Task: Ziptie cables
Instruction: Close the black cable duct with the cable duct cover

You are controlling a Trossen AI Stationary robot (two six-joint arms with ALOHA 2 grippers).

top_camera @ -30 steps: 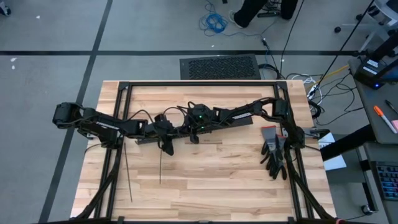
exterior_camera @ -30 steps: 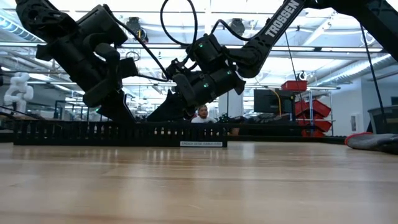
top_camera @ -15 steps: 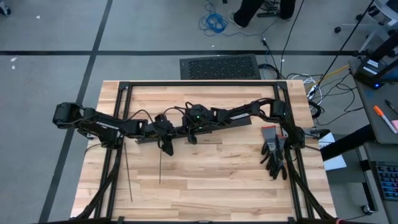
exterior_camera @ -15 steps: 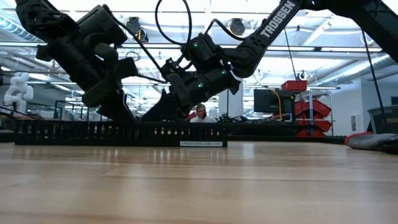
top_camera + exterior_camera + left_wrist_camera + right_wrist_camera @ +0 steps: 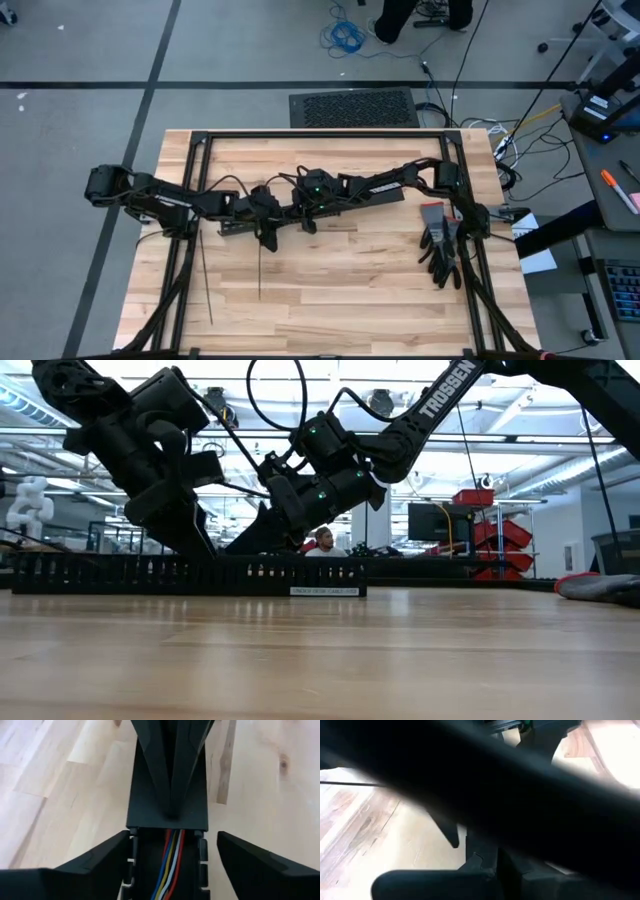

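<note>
Two dark robot arms meet over the middle of a wooden table (image 5: pixel 330 290), both bent low above a long black slotted duct (image 5: pixel 190 574) that lies across the boards. The left gripper (image 5: pixel 170 845) straddles the duct with its fingers (image 5: pixel 100 857) spread apart, one on either side, clamped on nothing. Inside the channel runs the bundle of cables (image 5: pixel 170 865), red, white, yellow and blue strands lying side by side. The right gripper (image 5: pixel 170 765) points down into the same channel just beyond, its fingers pressed together; whether its tips touch the cables is hard to tell. One thin dark ziptie lies on the wood nearer the table's front edge, apart from the duct, and another runs from the duct at the left gripper toward that edge. A pair of black gloves (image 5: pixel 441 250) rests at the right side.
</note>
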